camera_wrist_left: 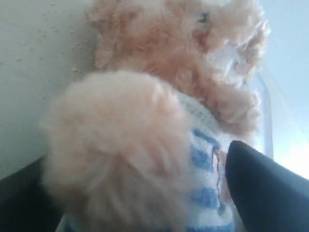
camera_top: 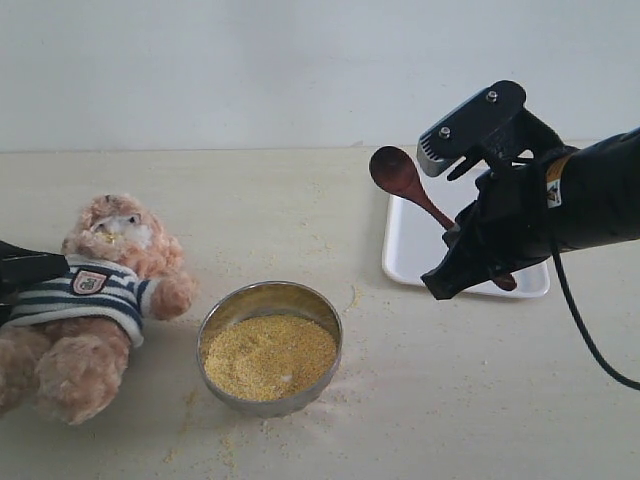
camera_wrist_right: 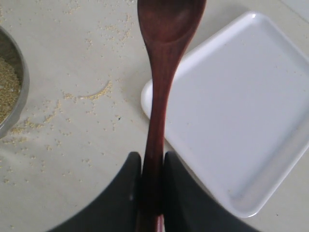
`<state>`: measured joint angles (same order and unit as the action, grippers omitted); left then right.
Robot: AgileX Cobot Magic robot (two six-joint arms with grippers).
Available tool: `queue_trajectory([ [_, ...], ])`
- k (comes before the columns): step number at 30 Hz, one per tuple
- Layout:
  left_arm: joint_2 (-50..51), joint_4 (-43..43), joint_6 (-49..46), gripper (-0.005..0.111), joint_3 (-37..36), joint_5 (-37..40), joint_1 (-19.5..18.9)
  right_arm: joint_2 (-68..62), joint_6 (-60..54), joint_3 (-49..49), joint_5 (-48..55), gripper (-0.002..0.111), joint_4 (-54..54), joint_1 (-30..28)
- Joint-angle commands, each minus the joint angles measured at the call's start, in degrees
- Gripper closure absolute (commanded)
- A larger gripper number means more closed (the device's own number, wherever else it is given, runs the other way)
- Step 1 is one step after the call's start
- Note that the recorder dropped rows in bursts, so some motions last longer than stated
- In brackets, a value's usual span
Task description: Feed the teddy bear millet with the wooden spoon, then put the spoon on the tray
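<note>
One each: teddy bear (camera_top: 95, 290), bowl (camera_top: 226, 312) of millet (camera_top: 268, 356), wooden spoon (camera_top: 400, 178), tray (camera_top: 415, 245).

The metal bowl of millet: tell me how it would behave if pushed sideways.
The metal bowl looks low, wide and smooth, so on the flat table it would probably slide rather than tip. The millet heaped inside likely makes it fairly heavy for its size. A sharp shove could well spill grains; some already lie scattered around it.

A pale beige tabletop (camera_top: 450, 400) meets a plain white wall (camera_top: 250, 70).
</note>
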<state>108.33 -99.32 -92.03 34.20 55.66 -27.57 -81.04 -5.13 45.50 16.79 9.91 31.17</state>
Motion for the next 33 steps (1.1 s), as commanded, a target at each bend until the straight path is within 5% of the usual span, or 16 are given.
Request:
queue_trajectory([
  [1, 0.00, 3.32, 3.60, 0.028, 0.34, 5.94, -3.25, 0.40, 0.18, 0.21, -0.88, 0.108, -0.38, -0.33],
  [8, 0.00, 9.27, 11.09, 0.034, 0.34, 11.73, -8.21, 0.40, 0.18, 0.21, -0.87, 0.108, -0.52, -0.33],
  [11, 0.00, 12.30, 13.06, 0.052, 0.34, 13.23, -9.97, 0.40, 0.18, 0.21, -0.87, 0.108, -0.52, -0.33],
  [16, 0.00, 16.10, 13.21, 0.102, 0.34, 14.31, -12.43, 0.40, 0.18, 0.21, -0.87, 0.108, -0.52, -0.33],
  [33, -12.06, 18.47, 19.44, 0.102, -1.47, 14.31, -22.34, 0.40, 0.18, 0.21, -0.74, 0.108, -0.52, -0.33],
])
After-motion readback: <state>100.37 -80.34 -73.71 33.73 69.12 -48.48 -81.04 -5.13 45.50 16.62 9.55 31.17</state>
